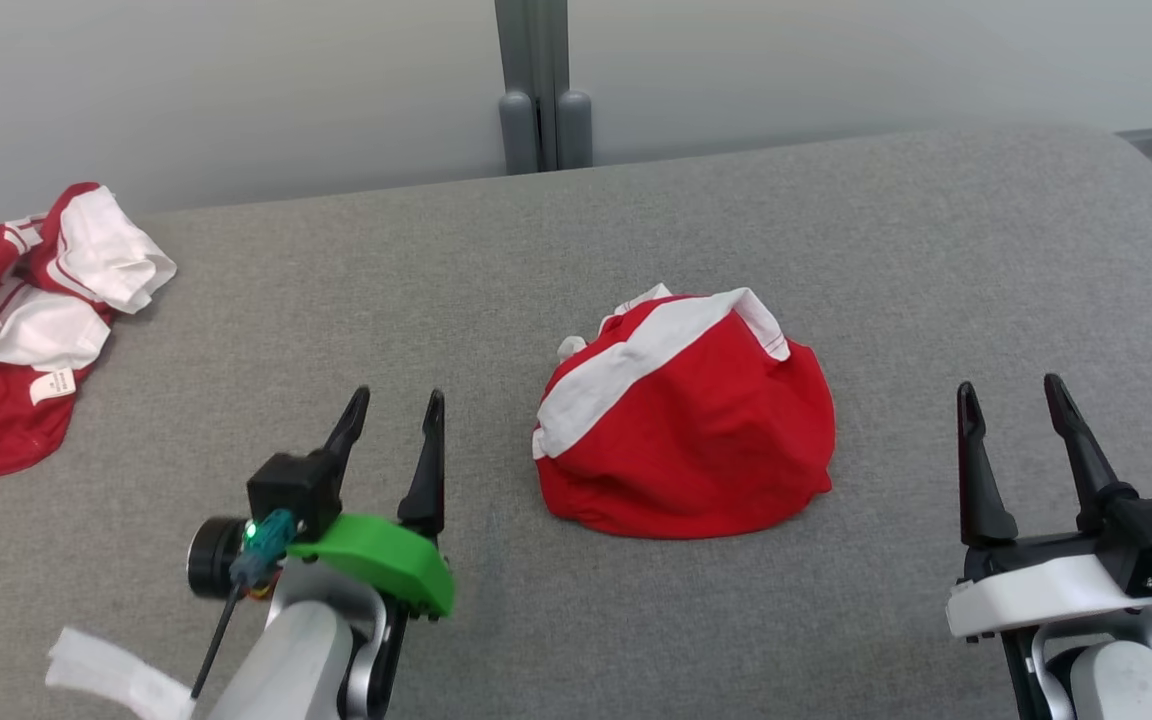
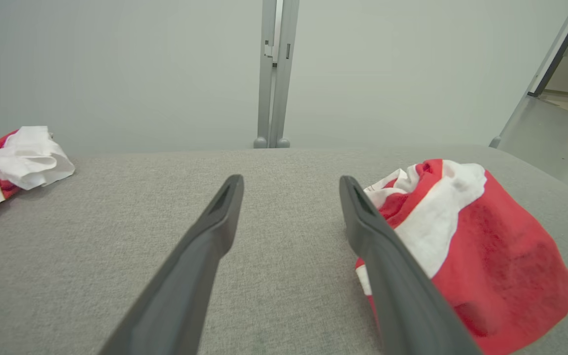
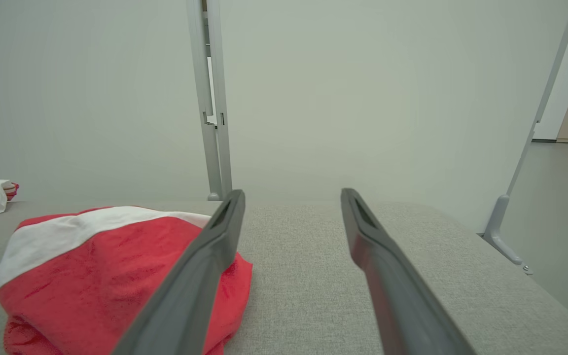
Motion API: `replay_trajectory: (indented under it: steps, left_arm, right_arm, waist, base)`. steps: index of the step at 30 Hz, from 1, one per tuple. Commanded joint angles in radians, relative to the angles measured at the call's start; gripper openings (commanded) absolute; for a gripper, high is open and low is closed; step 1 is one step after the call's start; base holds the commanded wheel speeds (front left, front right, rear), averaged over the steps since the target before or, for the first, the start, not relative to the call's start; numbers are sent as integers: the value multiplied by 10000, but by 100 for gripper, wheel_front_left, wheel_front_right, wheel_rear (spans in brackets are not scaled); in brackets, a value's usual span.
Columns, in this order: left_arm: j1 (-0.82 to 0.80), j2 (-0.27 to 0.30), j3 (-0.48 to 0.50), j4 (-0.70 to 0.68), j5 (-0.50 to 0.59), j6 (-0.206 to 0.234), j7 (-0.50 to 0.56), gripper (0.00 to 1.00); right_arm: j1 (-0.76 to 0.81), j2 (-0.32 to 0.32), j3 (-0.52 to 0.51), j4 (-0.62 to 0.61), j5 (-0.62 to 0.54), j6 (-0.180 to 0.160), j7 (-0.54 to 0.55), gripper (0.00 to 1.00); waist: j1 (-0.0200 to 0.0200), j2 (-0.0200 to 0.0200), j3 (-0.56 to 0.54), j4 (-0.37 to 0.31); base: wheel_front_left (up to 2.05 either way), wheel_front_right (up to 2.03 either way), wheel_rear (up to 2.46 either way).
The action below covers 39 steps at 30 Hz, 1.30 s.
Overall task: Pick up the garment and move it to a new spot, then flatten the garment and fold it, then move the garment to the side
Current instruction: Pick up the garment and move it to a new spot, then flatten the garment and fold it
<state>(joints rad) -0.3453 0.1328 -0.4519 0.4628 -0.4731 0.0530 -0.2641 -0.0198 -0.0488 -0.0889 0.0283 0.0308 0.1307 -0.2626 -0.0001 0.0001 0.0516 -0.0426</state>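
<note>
A red garment with a white band lies bunched in a rounded heap at the middle of the grey padded surface. It also shows at the right of the left wrist view and at the lower left of the right wrist view. My left gripper stands open to the left of the heap, apart from it, with nothing between its fingers. My right gripper stands open to the right of the heap, also empty and apart from it.
A second red and white garment lies crumpled at the far left edge of the surface. A grey post rises behind the surface against a pale wall. The surface's right edge drops to the floor.
</note>
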Motion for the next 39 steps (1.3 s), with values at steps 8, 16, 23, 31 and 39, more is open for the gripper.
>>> replay_trajectory:
  steps: [8, 16, 23, 31, 39]
  left_arm:
    - [2205, -319, 1856, -1207, 899, 217, -5, 100]
    - [3020, -603, 2718, -1706, 1480, -78, -5, 100]
    - [3133, -744, 2966, -1651, 1706, -276, -5, 100]
    - [3104, -805, 3103, -1560, 1828, -436, -6, 100]
    - [2998, -821, 3115, -1473, 1868, -464, -6, 100]
  right_arm:
    - [446, -29, 198, 330, 209, 1, -33, 100]
    - [595, -29, 293, 661, 245, 1, -35, 100]
    - [483, -29, 398, 1042, 363, 1, -33, 100]
    - [382, -29, 395, 1114, 310, 1, -35, 100]
    - [363, -29, 389, 1073, 266, 1, -35, 100]
  waist:
    - [1, -1, -541, 314]
    - [1, -1, -655, 480]
    - [1, -1, -645, 526]
    - [1, -1, -620, 484]
    - [1, -1, -541, 457]
  base:
    - [0, 0, 0]
    - [0, 0, 0]
    - [0, 0, 0]
    - [0, 0, 0]
    - [0, 0, 0]
